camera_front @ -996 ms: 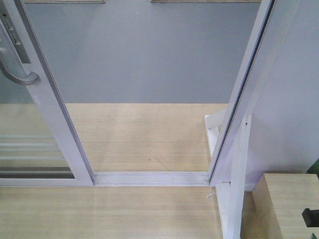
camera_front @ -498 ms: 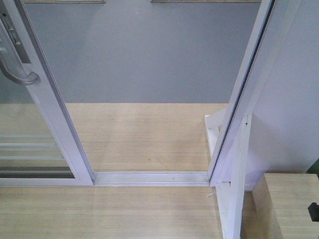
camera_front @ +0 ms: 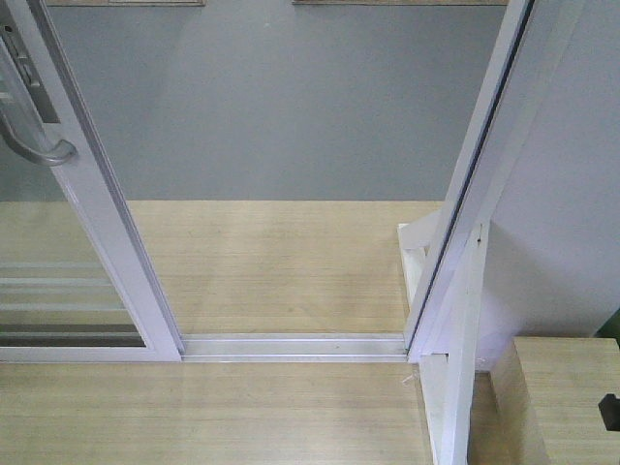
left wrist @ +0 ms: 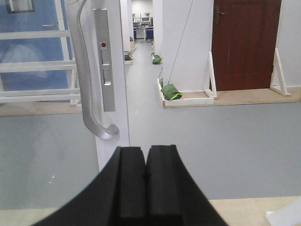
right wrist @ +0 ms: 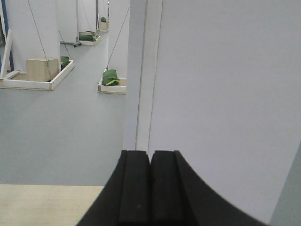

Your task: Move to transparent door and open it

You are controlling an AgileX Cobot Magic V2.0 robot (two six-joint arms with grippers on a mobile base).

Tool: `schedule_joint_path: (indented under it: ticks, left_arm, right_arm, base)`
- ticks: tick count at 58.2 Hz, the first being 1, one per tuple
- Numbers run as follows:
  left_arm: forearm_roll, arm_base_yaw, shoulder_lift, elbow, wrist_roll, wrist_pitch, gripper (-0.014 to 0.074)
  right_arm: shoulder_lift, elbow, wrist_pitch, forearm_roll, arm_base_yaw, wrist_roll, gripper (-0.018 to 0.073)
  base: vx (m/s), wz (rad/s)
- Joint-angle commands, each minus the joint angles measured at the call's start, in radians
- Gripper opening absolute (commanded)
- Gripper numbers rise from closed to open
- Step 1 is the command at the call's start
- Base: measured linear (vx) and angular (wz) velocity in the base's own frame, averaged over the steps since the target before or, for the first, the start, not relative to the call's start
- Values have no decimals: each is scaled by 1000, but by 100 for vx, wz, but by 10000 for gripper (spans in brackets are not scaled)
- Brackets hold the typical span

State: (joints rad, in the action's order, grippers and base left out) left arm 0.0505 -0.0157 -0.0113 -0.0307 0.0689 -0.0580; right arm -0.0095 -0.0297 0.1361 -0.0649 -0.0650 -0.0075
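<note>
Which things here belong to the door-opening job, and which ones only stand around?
Job things:
transparent door
its curved handle
floor track
left gripper, shut
right gripper, shut

Only standing around:
wooden box
brown door
green bags
white wall panel

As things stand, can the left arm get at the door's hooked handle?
Probably yes. The left gripper, fingers shut, faces the handle on the transparent door, with nothing between them. It would need to open and shift left first.
</note>
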Motion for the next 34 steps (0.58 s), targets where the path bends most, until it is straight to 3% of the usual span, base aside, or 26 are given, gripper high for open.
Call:
schedule_joint_path:
  ticks: [1,34]
  left_arm:
    - [7,-4,-4,-16,-7,77,-7]
    - [7,-4,-4,-16,-7,77,-7]
  right_arm:
    - [-16,-4,-89,-3,-6,1,-6]
    - [-16,-4,-89,-3,-6,1,-6]
  base:
    - [0,0]
    - [0,0]
